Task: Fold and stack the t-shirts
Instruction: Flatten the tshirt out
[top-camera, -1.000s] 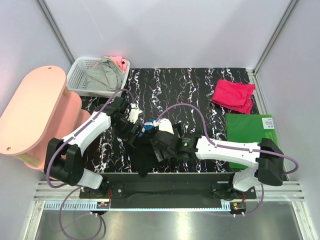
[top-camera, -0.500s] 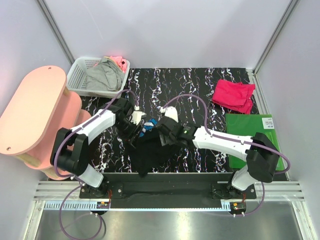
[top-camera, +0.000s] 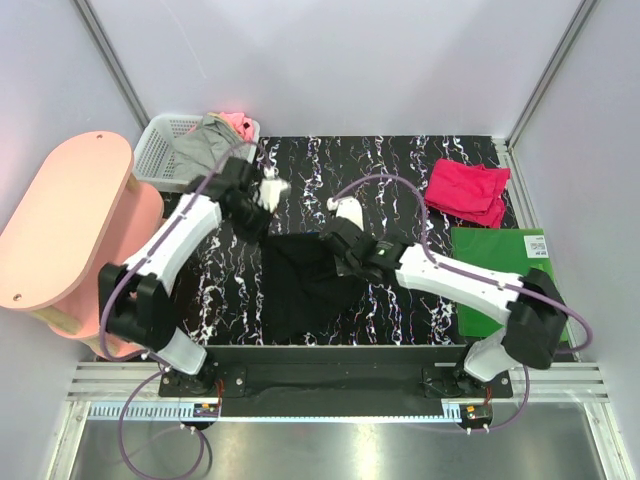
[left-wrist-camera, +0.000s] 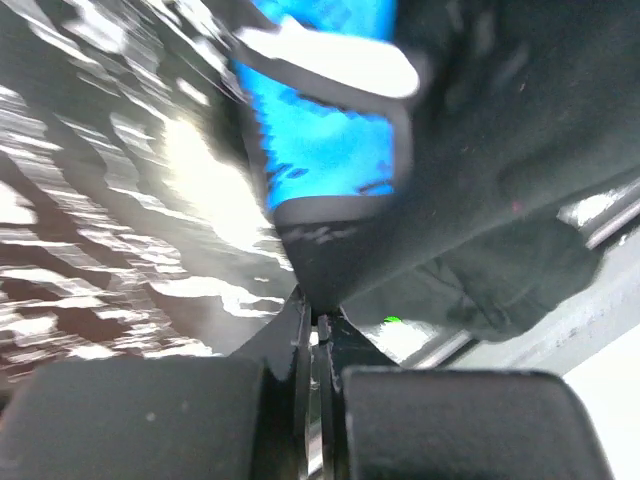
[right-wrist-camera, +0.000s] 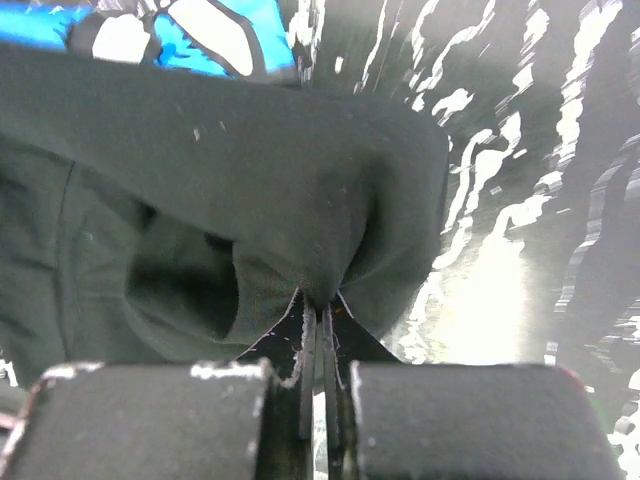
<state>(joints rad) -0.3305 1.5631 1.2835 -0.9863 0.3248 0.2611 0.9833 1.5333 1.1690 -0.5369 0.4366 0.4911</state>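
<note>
While the left gripper (left-wrist-camera: 315, 322) clenches the black t-shirt (left-wrist-camera: 480, 160) at its hem, just below the blue daisy print (left-wrist-camera: 320, 130), cloth trails away from it.

Right wrist: right gripper (right-wrist-camera: 320, 300) pinched tight on a black fold.

Top: shirt mid-table, spanned between both claws, likely being spread for folding. Crimson t-shirt (top-camera: 465, 190) lies far right.

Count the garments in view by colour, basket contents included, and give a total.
Black cloth t-shirt with a blue-white print: 1
Crimson-pink folded cloth t-shirt: 1
Grey crumpled garment in the white plastic lattice basket: 1
Pink crumpled garment in that basket: 1
Total: 4
</note>
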